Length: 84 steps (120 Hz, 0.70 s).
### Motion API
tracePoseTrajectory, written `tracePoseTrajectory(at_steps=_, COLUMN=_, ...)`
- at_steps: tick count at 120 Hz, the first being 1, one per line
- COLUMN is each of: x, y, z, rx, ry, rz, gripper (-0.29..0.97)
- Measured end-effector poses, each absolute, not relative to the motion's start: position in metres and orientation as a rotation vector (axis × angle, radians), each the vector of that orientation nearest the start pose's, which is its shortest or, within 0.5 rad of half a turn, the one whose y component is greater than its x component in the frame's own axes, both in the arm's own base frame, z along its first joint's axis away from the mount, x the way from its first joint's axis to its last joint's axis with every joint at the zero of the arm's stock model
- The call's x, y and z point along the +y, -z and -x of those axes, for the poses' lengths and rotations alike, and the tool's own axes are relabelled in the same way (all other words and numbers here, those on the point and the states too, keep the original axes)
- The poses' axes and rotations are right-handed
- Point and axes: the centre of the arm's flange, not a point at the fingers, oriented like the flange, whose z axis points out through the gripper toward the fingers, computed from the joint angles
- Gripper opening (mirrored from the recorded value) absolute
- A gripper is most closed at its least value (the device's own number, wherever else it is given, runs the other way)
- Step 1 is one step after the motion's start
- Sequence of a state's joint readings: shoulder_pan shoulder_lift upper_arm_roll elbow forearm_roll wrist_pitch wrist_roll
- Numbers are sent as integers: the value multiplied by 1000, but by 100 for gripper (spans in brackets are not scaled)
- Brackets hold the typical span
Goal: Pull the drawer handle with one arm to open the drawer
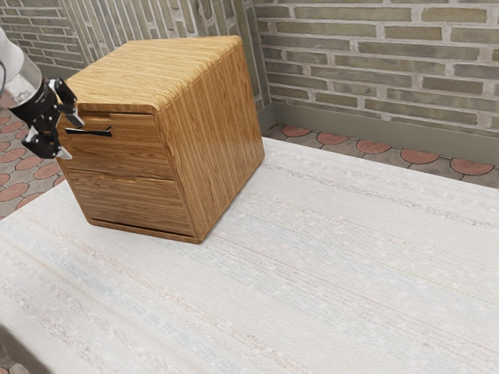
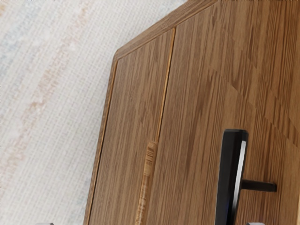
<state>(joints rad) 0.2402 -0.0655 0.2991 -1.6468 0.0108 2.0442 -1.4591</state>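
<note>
A wooden cabinet (image 1: pixel 195 117) with two drawer fronts stands on the table at the exterior view's left. The top drawer (image 1: pixel 125 148) carries a thin black bar handle (image 1: pixel 88 132). My black gripper (image 1: pixel 68 134) hovers at that handle's left end, open, with one finger above the bar and one below it, not clamping it. From the hand's camera the handle (image 2: pixel 232 178) appears as a dark bar on a short post, close under the hand, against the top drawer front (image 2: pixel 201 117). The lower drawer front (image 2: pixel 131 140) lies beside it.
The cabinet rests on a pale, whitish table (image 1: pixel 327 257) that stretches wide toward the exterior view's right and front. A brick wall (image 1: pixel 374 54) stands behind, and a floor of red round tiles (image 1: pixel 19 167) lies beyond the table's left edge.
</note>
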Motion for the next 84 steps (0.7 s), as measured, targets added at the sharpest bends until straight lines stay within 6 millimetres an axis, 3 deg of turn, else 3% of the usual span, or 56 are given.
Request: tracePoseTrajectory(at_steps=84, x=304, y=-673, z=-490, rx=2408, ry=-603, rz=-1573, gripper=46)
